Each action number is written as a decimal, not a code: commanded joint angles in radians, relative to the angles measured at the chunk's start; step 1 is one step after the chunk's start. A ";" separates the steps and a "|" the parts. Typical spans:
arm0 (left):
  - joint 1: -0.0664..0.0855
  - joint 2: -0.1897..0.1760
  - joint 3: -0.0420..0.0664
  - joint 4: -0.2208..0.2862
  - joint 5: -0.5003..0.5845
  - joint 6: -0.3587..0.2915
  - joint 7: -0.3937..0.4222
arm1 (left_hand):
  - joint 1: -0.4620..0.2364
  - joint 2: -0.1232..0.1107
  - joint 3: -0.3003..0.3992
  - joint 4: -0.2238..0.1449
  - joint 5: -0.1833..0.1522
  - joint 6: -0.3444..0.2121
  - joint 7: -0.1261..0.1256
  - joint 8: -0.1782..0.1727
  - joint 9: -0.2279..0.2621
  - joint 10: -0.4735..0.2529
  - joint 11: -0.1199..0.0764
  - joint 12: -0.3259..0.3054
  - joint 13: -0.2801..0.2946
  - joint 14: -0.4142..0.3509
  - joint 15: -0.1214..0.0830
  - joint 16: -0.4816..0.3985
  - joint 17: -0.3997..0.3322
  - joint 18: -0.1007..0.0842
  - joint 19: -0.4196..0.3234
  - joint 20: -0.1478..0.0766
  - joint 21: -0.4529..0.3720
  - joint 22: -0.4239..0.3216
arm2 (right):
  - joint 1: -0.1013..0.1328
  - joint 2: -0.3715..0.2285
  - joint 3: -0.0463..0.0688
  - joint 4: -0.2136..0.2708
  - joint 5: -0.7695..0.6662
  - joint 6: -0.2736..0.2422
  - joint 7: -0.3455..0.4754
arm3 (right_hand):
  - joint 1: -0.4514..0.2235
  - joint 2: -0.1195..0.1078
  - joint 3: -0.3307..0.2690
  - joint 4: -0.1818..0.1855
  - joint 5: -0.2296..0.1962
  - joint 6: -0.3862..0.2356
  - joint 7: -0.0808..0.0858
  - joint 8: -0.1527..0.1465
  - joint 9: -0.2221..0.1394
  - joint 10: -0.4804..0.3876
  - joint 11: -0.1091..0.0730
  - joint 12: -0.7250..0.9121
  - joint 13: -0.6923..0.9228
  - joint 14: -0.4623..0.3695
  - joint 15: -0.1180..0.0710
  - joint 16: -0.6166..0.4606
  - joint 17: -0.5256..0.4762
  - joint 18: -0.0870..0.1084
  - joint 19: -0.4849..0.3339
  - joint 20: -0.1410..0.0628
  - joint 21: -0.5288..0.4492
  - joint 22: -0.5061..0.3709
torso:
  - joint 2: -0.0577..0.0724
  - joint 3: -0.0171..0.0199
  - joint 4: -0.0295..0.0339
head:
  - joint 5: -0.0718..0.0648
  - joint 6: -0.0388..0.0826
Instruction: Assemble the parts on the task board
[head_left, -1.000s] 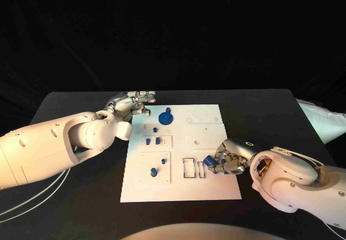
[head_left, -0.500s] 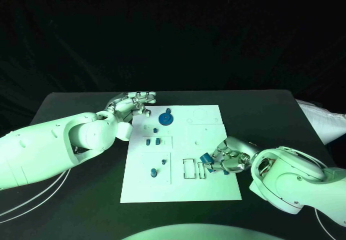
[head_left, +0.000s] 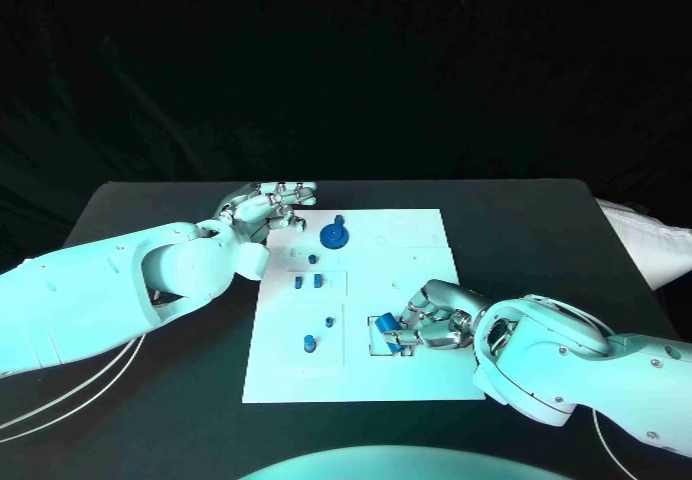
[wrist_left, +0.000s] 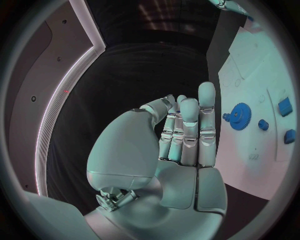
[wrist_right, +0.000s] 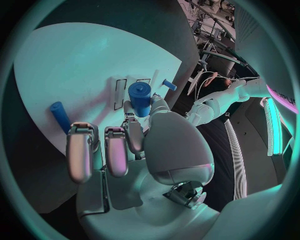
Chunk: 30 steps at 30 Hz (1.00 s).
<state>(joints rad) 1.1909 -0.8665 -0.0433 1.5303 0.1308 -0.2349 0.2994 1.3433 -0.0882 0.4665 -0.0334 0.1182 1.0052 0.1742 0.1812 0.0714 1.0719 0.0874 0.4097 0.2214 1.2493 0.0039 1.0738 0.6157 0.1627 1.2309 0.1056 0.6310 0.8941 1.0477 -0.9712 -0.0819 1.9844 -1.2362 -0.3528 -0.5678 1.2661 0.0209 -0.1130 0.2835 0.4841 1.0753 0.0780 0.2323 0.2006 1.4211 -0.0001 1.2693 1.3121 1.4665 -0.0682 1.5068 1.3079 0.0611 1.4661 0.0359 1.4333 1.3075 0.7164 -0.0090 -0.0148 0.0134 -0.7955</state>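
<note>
The white task board (head_left: 418, 375) lies in the middle of the black table. My right hand (head_left: 433, 325) is low over the board's near right part and pinches a short blue cylinder part (head_left: 387, 323) (wrist_right: 140, 97) between thumb and finger, right above the two narrow rectangular slots (head_left: 378, 345). A blue gear (head_left: 335, 236) (wrist_left: 240, 115) sits at the board's far end. Small blue pegs (head_left: 306, 283) stand in the middle-left panel, and two more blue parts (head_left: 309, 343) stand in the near-left panel. My left hand (head_left: 267, 210) (wrist_left: 181, 140) hovers at the board's far left corner, fingers straight, holding nothing.
A loose blue peg (wrist_right: 60, 116) lies on the board beside my right hand's fingers. A pale cloth-like bundle (head_left: 649, 245) lies at the table's right edge. Bare black table (head_left: 548, 230) surrounds the board on the right and far sides.
My right hand has carried the blue part leftward across the board, from beside the slots to directly over them. The left hand has stayed in place.
</note>
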 joint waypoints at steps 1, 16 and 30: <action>0.000 0.002 0.001 0.003 -0.003 0.018 0.005 | 0.002 0.003 0.000 -0.006 0.002 -0.007 -0.003 0.004 -0.001 -0.006 0.001 0.001 0.001 -0.007 0.002 0.002 -0.001 0.015 -0.009 0.000 -0.003 -0.001 | -0.002 0.009 0.000 -0.006 -0.012 0.019 0.003 | -0.006 0.007 -0.004 0.005 0.005 0.013 -0.002 0.001 0.048 0.009 -0.003 0.001 0.012 0.082 -0.005 0.005 0.137 -0.010 0.020 -0.005 0.007 0.026 | 0.000 -0.0003 -0.0003 | 0.002 -0.001; 0.000 0.001 0.001 0.004 -0.003 0.017 0.005 | 0.002 0.003 0.000 -0.006 0.002 -0.007 -0.003 0.004 -0.001 -0.006 0.001 0.001 0.001 -0.007 0.002 0.002 -0.001 0.015 -0.009 0.000 -0.003 -0.001 | -0.003 0.032 0.000 -0.023 -0.042 0.052 -0.016 | -0.157 0.021 -0.104 0.002 -0.313 0.020 -0.008 0.001 0.082 0.010 -0.007 -0.019 0.015 0.080 -0.008 0.002 0.132 -0.009 0.018 -0.008 0.003 0.022 | 0.000 0.0005 -0.0022 | 0.007 -0.004; 0.000 0.000 0.001 0.003 -0.003 0.018 0.004 | 0.002 0.003 0.000 -0.006 0.002 -0.007 -0.003 0.004 -0.001 -0.006 0.001 0.001 0.001 -0.007 0.002 0.002 -0.001 0.015 -0.009 0.000 -0.003 -0.001 | -0.004 0.032 0.000 -0.025 -0.086 0.054 -0.002 | -0.084 0.008 -0.121 -0.060 -0.383 0.014 -0.007 -0.004 0.108 -0.001 -0.006 -0.057 0.002 0.080 -0.007 0.000 0.130 -0.008 0.015 -0.006 -0.001 0.018 | 0.000 0.0008 -0.0018 | 0.007 -0.006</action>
<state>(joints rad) 1.1909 -0.8672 -0.0432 1.5313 0.1308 -0.2345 0.2986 1.3433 -0.0882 0.4665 -0.0334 0.1182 1.0052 0.1741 0.1812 0.0714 1.0719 0.0874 0.4097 0.2212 1.2493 0.0039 1.0738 0.6157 0.1626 1.2309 0.1056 0.6310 0.8942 1.0456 -0.9395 -0.0816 1.9583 -1.2870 -0.3188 -0.5771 1.1575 0.0263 -0.2387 0.2349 0.0951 1.0955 0.0694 0.2316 0.3070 1.4284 -0.0056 1.2172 1.3099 1.4664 -0.0682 1.5067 1.3075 0.0611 1.4660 0.0361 1.4369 1.3080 0.7165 -0.0082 -0.0167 0.0206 -0.8005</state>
